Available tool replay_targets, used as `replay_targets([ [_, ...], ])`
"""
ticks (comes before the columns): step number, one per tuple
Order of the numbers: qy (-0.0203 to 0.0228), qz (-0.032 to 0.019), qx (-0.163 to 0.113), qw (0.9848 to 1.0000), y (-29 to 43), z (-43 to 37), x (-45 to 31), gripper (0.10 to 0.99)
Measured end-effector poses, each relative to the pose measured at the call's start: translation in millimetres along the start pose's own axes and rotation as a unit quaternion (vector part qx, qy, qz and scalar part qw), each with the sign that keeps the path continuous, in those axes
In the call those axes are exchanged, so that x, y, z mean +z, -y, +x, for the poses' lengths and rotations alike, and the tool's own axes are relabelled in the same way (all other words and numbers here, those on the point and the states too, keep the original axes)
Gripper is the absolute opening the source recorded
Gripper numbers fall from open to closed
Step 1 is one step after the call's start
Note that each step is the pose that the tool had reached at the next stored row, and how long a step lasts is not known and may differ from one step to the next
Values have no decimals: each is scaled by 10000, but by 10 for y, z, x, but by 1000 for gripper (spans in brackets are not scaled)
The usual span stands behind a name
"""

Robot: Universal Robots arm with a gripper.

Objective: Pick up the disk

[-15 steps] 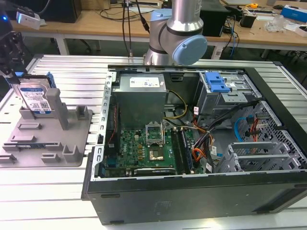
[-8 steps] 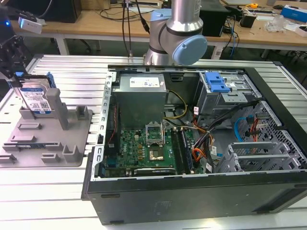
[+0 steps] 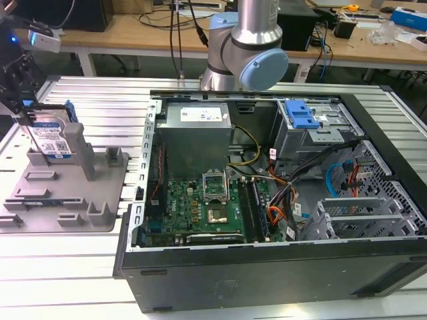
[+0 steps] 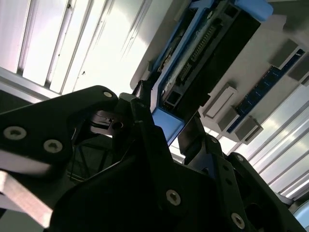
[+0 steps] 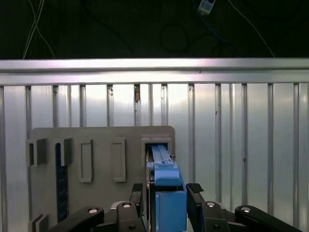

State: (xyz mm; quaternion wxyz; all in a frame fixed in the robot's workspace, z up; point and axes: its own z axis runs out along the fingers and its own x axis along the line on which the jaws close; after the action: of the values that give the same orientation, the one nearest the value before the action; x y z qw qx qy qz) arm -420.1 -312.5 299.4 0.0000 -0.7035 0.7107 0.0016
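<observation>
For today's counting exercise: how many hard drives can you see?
1: the disk stands on edge in the grey fixture, at the gripper. The drive cage may hide more.

A: What rests on the ribbed metal tabletop [image 3: 67, 267]?
B: A grey fixture [image 3: 67, 200] with upright posts, at the exterior view's left. Just beside it lies an open computer case [image 3: 267, 283].
A: And inside the case?
B: A green motherboard [image 3: 200, 207], a grey power supply [image 3: 197, 137], a blue latch [image 3: 299, 115] on a silver drive cage [image 3: 330, 127], and tangled cables [image 3: 277, 215].

Claw [image 4: 166, 121] astride end of blue-railed disk [image 4: 205, 46]; grey fixture [image 4: 258, 72] behind it; ribbed table [image 4: 48, 38] beyond
</observation>
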Motion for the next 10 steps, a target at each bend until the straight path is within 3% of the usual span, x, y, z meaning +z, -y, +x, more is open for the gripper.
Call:
replay_targets([
  [10,0,0,-5,10000,0,0,33,482],
])
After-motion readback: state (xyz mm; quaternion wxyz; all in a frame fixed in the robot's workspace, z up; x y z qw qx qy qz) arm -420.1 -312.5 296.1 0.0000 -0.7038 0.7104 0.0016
